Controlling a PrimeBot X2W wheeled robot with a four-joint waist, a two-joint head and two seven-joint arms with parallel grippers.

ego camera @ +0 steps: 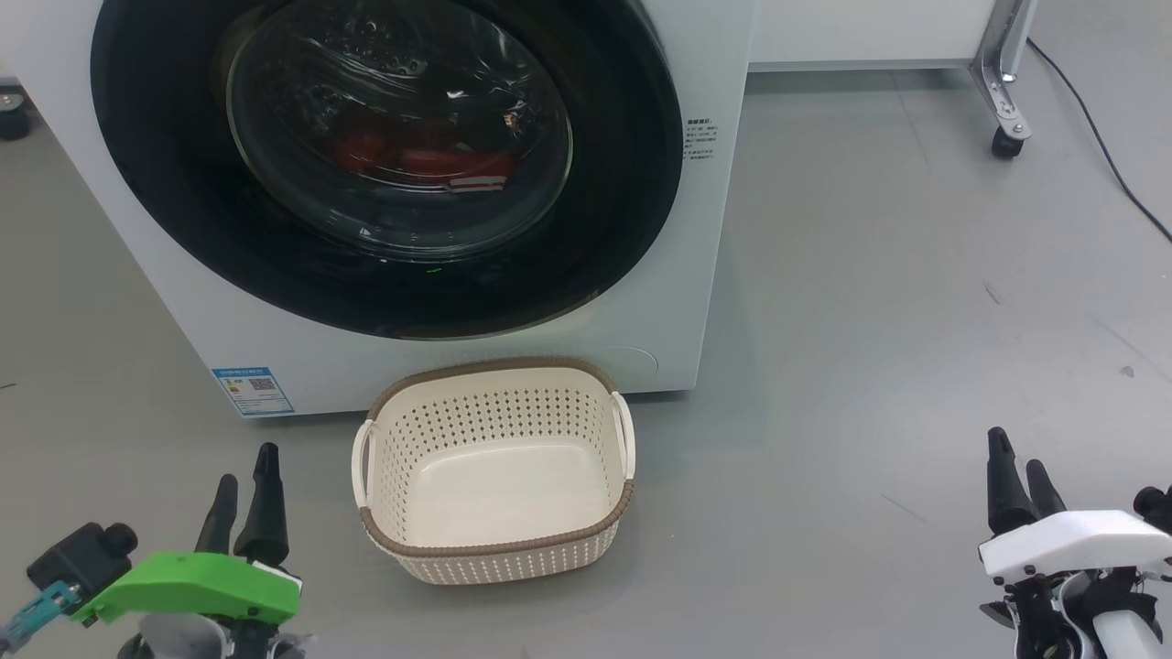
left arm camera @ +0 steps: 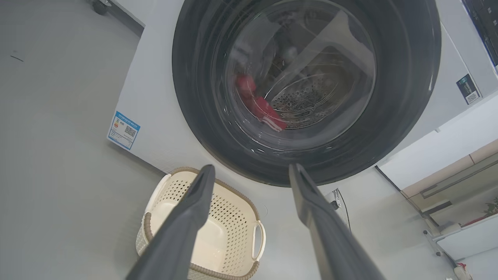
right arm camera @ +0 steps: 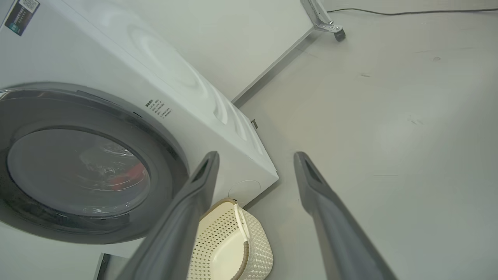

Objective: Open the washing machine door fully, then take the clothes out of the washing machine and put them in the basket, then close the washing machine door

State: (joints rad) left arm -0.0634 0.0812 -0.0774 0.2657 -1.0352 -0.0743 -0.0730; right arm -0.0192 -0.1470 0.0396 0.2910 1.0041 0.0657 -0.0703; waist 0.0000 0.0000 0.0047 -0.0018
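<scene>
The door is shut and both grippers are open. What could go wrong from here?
1. The washing machine door has a glossy rim with no handle that I can see, so the fingers may slip off it.
2. The basket stands close under the door; reaching in could knock it away.
3. The clothes lie low behind the door; one may fall on the floor beside the basket.

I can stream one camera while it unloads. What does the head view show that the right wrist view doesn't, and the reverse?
Head view adds the open left tool and the blue sticker. Right wrist view adds the washing machine's side panel and a dark label. Both share the shut washing machine door, red clothes behind its glass, the empty basket, the open right tool and a caster.
</scene>
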